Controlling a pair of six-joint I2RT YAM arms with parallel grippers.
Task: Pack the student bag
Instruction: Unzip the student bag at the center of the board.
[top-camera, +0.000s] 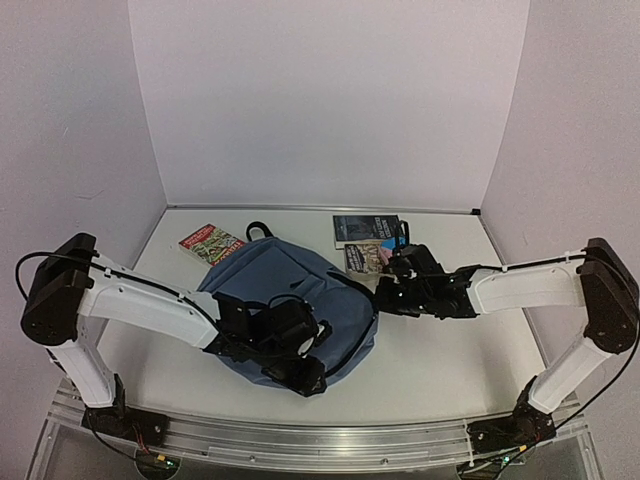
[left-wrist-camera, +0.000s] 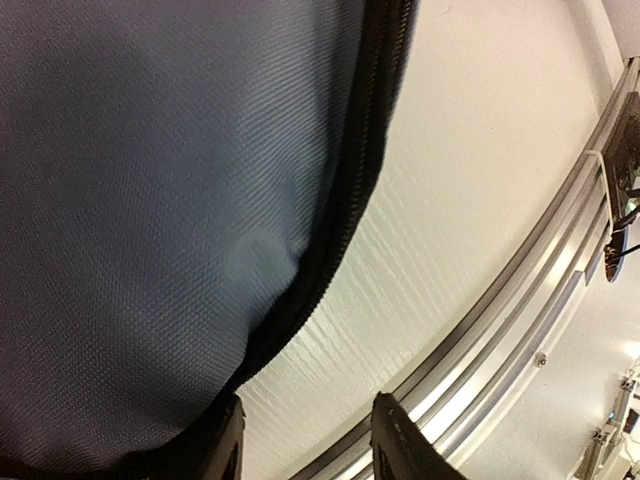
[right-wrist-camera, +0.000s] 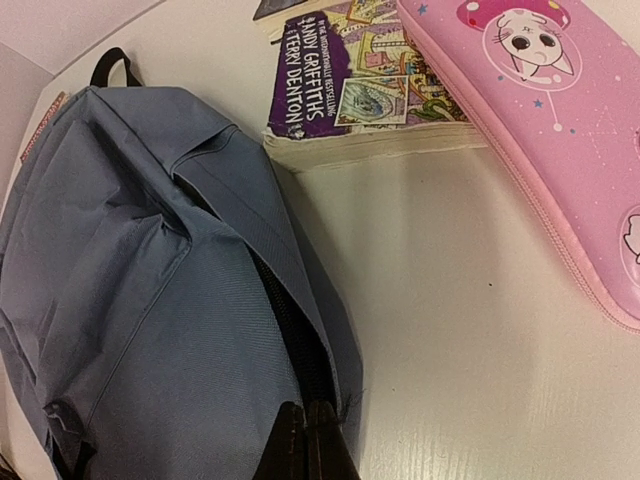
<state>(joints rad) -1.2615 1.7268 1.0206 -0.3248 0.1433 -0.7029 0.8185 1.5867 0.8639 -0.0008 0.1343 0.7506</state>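
White table (top-camera: 440, 350) is lying under everything. We are seeing the student bag (top-camera: 290, 290) in its middle, big, soft and floppy, so we are thinking its zip edge is best for grabbing. At six o'clock of it, the left gripper (left-wrist-camera: 310, 445) is standing half wide, holding nothing. At three o'clock, the right gripper (right-wrist-camera: 306, 440) is pinching shut by the opening.
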